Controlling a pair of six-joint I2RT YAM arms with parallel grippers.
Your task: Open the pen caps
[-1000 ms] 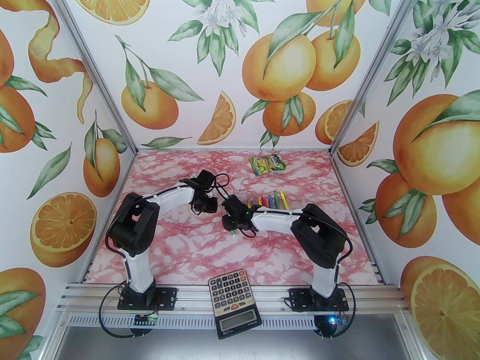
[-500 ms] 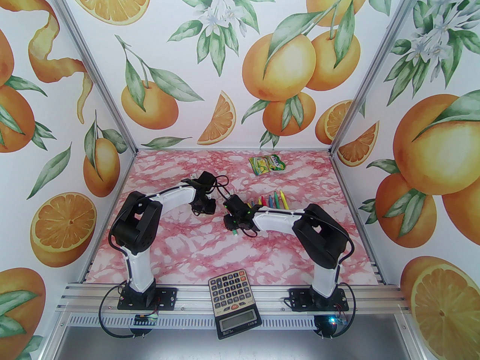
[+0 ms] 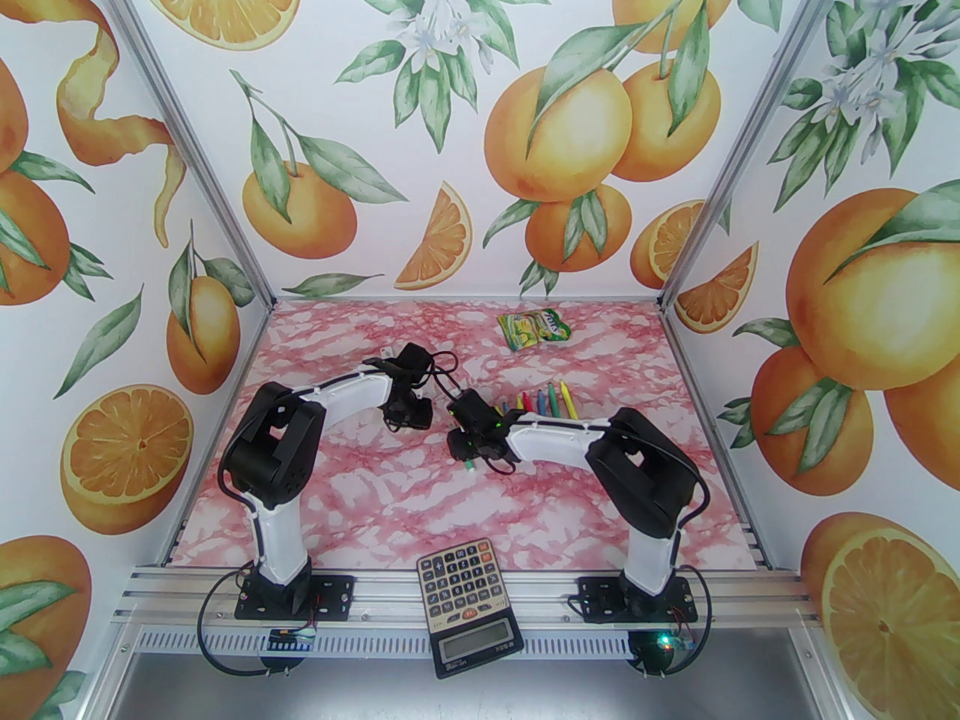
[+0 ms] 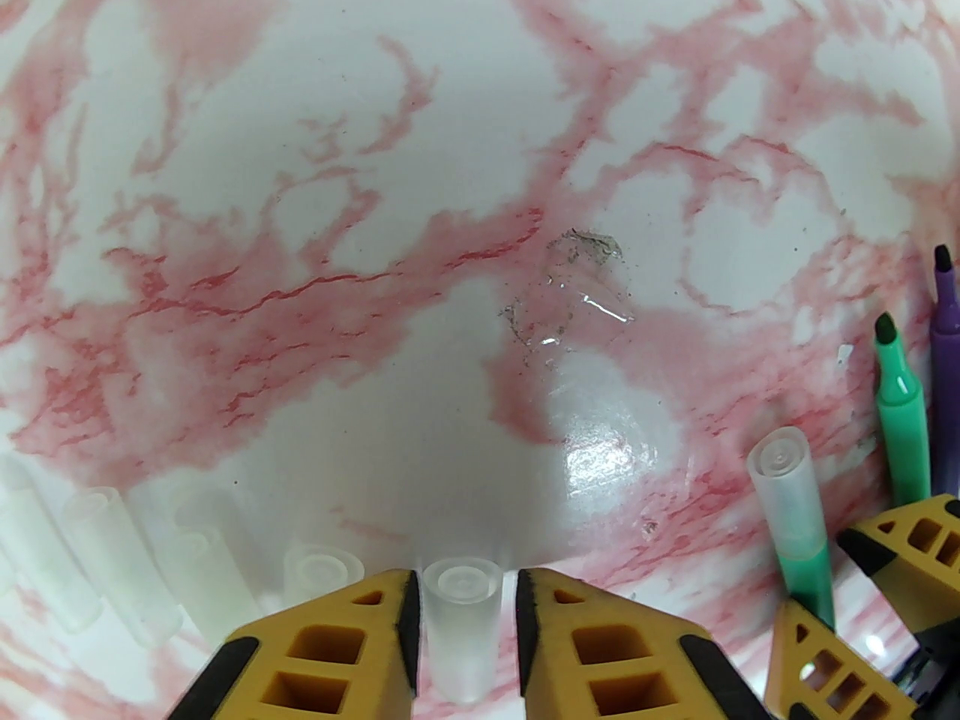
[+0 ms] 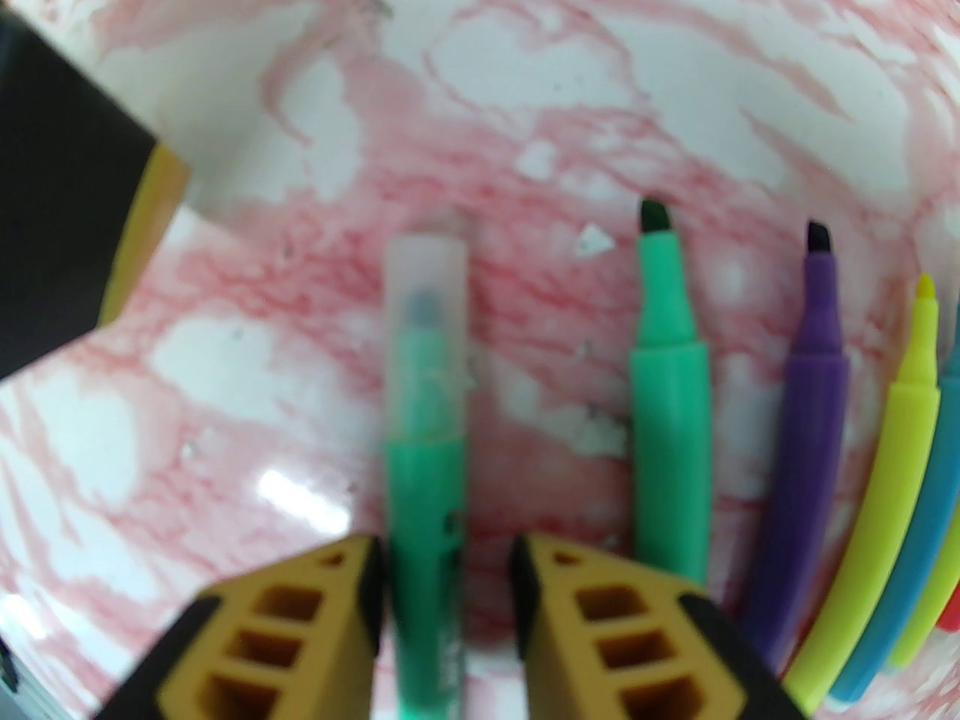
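Lifting released left hand [image 4: 465, 583] straight off clear cap [image 4: 459, 631] avoids rolling it; right hand [image 5: 446, 552], also slack, should clamp capped green marker [image 5: 422, 484].

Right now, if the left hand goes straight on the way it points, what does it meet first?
The left hand straddles a clear cap; going on, it would likely press onto the marble table just beyond, though depth is unclear.

No legible text: calculator [image 3: 469, 604] key markings, snack packet [image 3: 536, 327] print too small to read.
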